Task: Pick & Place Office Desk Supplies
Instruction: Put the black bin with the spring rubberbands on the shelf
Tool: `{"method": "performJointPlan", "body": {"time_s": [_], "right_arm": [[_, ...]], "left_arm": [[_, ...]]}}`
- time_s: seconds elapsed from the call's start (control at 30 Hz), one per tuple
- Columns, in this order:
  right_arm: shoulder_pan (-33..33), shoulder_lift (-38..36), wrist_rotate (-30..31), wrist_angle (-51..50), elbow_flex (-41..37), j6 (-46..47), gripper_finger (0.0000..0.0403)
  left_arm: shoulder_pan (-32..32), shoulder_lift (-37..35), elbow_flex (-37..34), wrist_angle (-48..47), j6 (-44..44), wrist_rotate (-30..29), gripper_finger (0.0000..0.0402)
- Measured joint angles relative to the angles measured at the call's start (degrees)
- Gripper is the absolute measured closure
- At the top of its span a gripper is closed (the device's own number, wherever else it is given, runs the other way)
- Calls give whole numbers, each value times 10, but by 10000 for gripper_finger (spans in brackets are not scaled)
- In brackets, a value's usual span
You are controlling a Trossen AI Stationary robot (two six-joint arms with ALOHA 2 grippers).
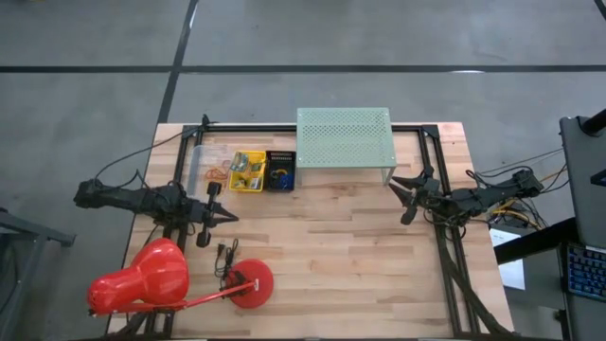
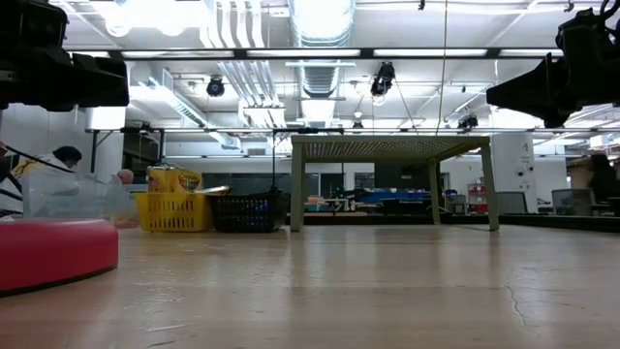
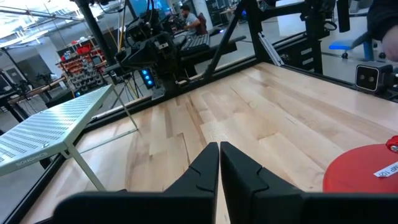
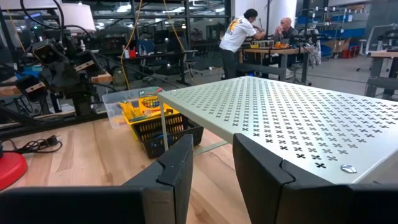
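**Both arms idling, supplies sitting in the bins by the shelf**

The left gripper point(image 1: 220, 216) is hovering over bare wood with its fingers nearly pressed together, holding nothing. Just ahead of it and toward the far edge, the yellow bin point(image 1: 247, 171) is carrying crayon boxes point(image 4: 144, 100), and the black bin point(image 1: 280, 170) is touching its side; small loops seem to be lying inside the black bin, though they are too small to tell apart. A clear tray point(image 1: 208, 168) with thin rubber bands point(image 1: 217, 174) is sitting on the yellow bin's other side. Behind the left gripper, the red lamp point(image 1: 142, 280) is crowding the near corner.

The right gripper point(image 1: 404, 196) is waiting with its fingers slightly apart, empty, just beside a leg of the green perforated shelf point(image 1: 345, 137), which is blocking its direct line to the bins. Between the two grippers the table point(image 1: 341, 256) is lying open.
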Motion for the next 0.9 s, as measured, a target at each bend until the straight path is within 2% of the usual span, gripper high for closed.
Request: {"method": "performJointPlan", "body": {"time_s": [0.9], "right_arm": [[0, 0, 0, 0, 0, 20, 289]], "left_arm": [[0, 0, 0, 0, 0, 0, 382]]}}
